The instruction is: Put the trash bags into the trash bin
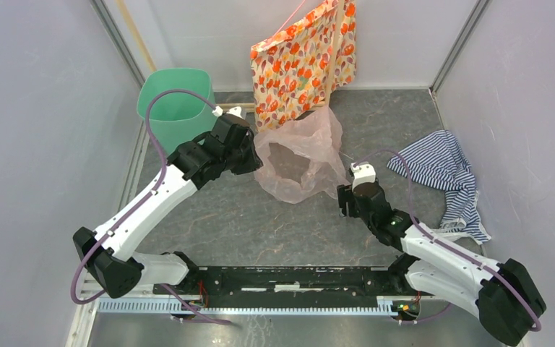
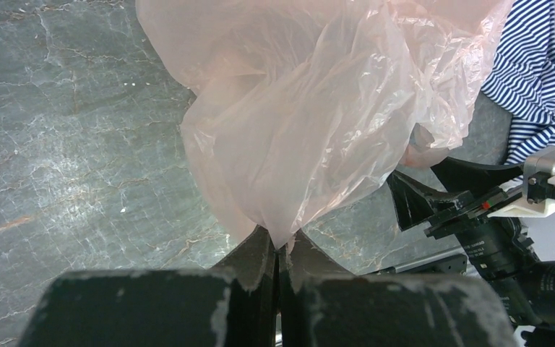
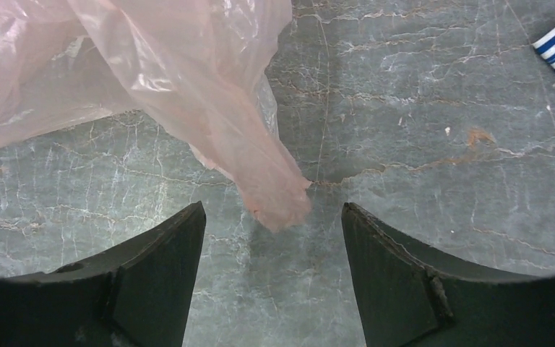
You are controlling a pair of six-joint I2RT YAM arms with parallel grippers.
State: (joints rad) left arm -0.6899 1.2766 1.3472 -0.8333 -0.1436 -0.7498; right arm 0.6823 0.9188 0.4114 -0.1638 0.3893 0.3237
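A thin fold of the pink translucent trash bag (image 1: 300,163) is being pinched by the left gripper (image 2: 278,249), whose jaws are being pressed fully together on the plastic, so that the film is being spread out from them in loose crumples. The bag is being kept on the grey marbled table (image 1: 260,217), between the two arms, with its mouth gaping. The right gripper (image 3: 273,210) is being held wide apart over the table; a twisted corner of the bag is being framed between its jaws, touching neither, and nothing is being gripped by it. The mint-green trash bin (image 1: 188,78) is being left upright in the far left corner, just behind the left gripper. An orange floral bag (image 1: 303,61) is being hung at the back wall, and a striped cloth (image 1: 441,173) is being left crumpled at the right.
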